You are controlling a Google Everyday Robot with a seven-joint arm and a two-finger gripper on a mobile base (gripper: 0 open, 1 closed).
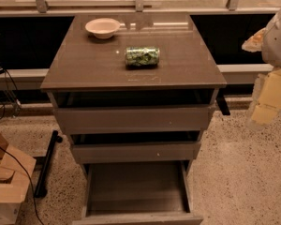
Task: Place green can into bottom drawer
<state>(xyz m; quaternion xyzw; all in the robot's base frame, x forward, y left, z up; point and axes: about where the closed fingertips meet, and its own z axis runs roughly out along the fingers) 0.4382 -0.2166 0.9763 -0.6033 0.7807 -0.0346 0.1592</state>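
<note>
The green can [142,56] lies on its side in the middle of the cabinet top [84,64], its green and white pattern showing. The bottom drawer [136,189] is pulled far out below the two upper drawers, and its tray holds nothing. My gripper [268,100] hangs blurred at the right edge of the camera view, beside the cabinet and above the level of its top, well to the right of the can and apart from it.
A cream bowl [102,27] sits at the back left of the cabinet top. The top drawer [131,118] and middle drawer [133,150] stand slightly out. A cardboard box [7,186], cables and a black bar [48,161] lie on the floor at left.
</note>
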